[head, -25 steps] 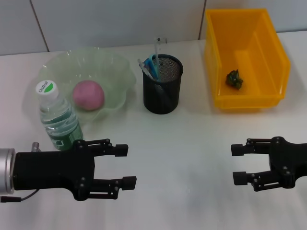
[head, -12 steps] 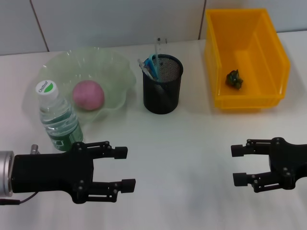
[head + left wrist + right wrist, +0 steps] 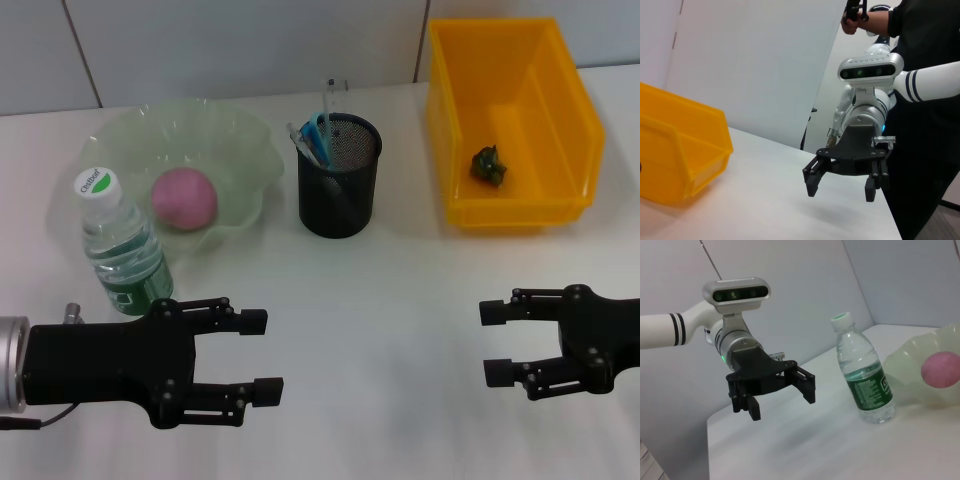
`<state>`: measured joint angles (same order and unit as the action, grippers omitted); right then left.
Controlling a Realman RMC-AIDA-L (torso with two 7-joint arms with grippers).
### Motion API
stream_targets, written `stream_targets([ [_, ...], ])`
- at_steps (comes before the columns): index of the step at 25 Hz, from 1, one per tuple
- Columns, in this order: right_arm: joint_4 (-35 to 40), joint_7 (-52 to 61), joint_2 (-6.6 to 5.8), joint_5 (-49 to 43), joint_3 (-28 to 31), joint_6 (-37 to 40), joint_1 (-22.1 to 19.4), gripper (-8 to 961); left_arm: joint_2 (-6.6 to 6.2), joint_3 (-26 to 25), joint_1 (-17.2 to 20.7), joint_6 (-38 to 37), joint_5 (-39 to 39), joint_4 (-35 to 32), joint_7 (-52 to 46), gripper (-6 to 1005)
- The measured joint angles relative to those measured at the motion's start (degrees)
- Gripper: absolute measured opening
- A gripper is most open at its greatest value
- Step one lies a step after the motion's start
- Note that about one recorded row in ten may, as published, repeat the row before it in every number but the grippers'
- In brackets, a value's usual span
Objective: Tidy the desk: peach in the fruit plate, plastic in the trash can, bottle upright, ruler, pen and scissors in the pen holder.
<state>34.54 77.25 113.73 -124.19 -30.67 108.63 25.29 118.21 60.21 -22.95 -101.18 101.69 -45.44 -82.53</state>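
left gripper (image 3: 258,353) and right gripper (image 3: 492,343) hover low, level, jaws spread, empty.

The black left gripper (image 3: 262,352) reaches in from the near left on a black wrist with a silver cuff, its two fingers spread wide and holding nothing. The black right gripper (image 3: 494,342) reaches in from the near right, fingers likewise parted and empty. Both hover low, pointing toward each other, well apart.
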Motion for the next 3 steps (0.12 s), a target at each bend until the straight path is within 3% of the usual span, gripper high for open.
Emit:
stream_targets([
  [3, 0.0, 0.0, 0.00, 0.0, 0.0, 0.0, 0.0, 827, 0.00, 0.0, 0.0, 0.0, 0.0, 0.0, 0.0, 793],
])
